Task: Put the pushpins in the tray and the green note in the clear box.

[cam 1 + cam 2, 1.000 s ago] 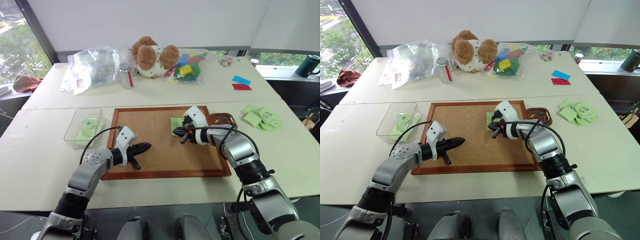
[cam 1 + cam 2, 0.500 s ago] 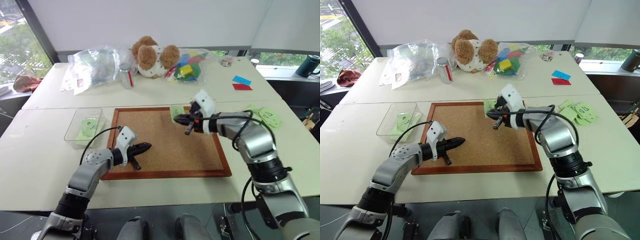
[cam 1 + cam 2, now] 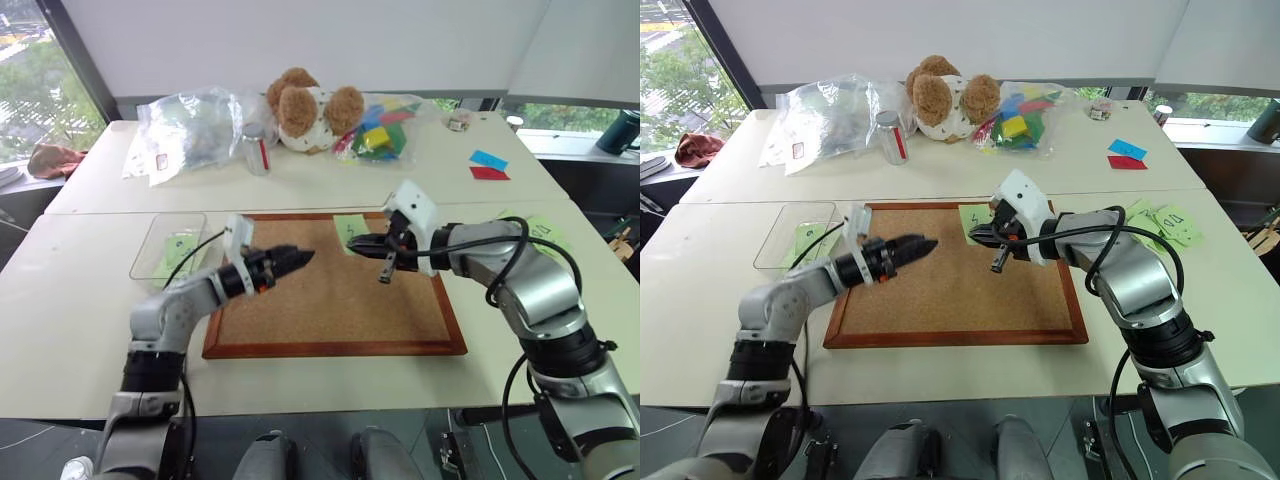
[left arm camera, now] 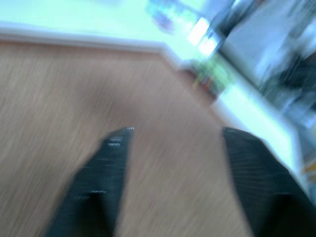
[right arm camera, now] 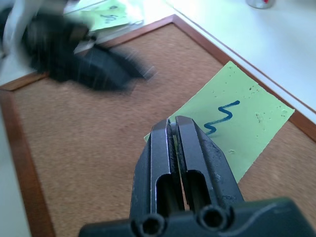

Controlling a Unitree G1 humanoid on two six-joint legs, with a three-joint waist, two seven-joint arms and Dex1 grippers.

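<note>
Corkboard (image 3: 330,300): flat rectangle of grainy tan cork in a glossy reddish-brown wooden frame, on a matte off-white table (image 3: 70,300). Right gripper (image 5: 174,129) hovers over the board's far edge, its ribbed black fingers pressed together, holding the near corner of the green note (image 5: 237,123). The note is a thin, pale green paper rectangle with a blue squiggle, hanging over the far frame rail. Left gripper (image 3: 925,243) hovers above the board's left part; the blurred left wrist view shows its two dark, tapered fingers (image 4: 106,168) spread wide with nothing between them. Clear box (image 3: 150,250): shallow transparent plastic with rounded corners, just left of the board, with green slips inside. Pushpins and tray can't be made out.
</note>
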